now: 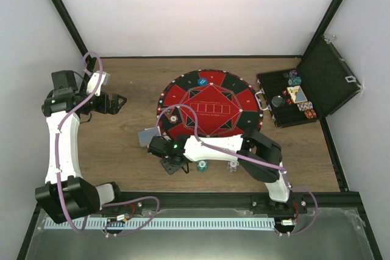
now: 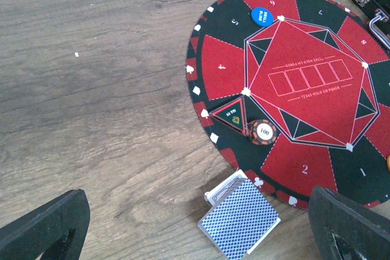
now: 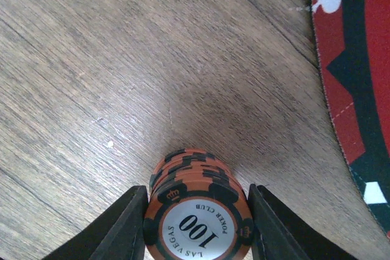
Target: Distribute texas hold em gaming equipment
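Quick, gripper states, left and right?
Left gripper: open, empty.
Right gripper: closed on the stack of orange chips.

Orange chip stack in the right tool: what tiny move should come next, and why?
Probably open the right tool to release the orange chip stack: it looks set on the wood table beside the mat, in line with the teal chips and white chips.

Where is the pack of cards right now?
The cards lie on the table bottom centre in the left wrist view, just outside the round mat near wedge 2. From above, they sit at the mat's near-left edge.
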Motion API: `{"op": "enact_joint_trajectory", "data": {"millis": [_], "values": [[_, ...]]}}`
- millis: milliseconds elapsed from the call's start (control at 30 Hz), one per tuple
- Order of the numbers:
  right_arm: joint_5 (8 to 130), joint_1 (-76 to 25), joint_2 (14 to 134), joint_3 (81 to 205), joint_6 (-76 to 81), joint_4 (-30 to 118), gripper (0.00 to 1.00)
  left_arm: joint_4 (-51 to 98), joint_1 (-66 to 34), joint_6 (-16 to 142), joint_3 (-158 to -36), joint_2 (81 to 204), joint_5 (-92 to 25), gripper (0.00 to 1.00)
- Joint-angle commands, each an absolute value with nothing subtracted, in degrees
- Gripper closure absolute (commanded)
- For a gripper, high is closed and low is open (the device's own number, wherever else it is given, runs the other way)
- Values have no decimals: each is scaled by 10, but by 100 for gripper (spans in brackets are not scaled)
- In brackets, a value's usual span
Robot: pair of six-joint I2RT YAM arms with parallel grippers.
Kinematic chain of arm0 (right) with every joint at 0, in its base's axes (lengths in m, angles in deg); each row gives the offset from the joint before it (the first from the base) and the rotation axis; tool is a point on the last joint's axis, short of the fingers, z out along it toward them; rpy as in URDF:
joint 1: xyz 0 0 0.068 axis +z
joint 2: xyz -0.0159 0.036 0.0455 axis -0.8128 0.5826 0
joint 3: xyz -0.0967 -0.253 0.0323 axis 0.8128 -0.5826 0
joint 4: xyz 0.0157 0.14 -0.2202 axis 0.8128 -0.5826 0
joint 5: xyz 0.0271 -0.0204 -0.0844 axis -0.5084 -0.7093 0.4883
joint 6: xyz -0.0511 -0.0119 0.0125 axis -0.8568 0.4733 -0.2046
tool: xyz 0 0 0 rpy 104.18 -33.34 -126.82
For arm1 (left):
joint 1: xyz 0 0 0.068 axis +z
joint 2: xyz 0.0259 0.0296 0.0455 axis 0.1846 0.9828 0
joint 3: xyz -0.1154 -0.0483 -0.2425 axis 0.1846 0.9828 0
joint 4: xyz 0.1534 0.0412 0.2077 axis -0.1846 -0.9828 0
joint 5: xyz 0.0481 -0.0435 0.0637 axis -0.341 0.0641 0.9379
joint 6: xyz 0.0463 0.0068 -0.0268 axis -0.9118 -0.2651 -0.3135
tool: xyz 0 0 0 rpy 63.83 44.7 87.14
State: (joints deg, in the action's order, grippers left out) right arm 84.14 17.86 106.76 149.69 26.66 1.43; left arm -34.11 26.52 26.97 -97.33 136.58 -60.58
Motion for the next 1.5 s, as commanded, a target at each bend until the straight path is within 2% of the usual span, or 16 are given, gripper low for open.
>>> {"op": "enact_joint_trajectory", "data": {"millis": [0,267,533,900,1167,1467], "values": [[847,184,1071,1509,271,13,59,-344,268,264,-974,1356,-611,0],[853,184,1065,1508,271,15,77,-343,269,264,-976,1357,-611,0],[876,159,1053,1517,260,1,83,-341,268,266,-974,1352,-610,0],[873,-25,1001,1562,186,26,87,-342,268,268,-971,1355,-606,0],[897,-173,1110,1680,139,34,88,-346,268,268,-974,1359,-600,0],[901,-244,1280,1870,116,15,87,-346,268,266,-973,1372,-598,0]]}}
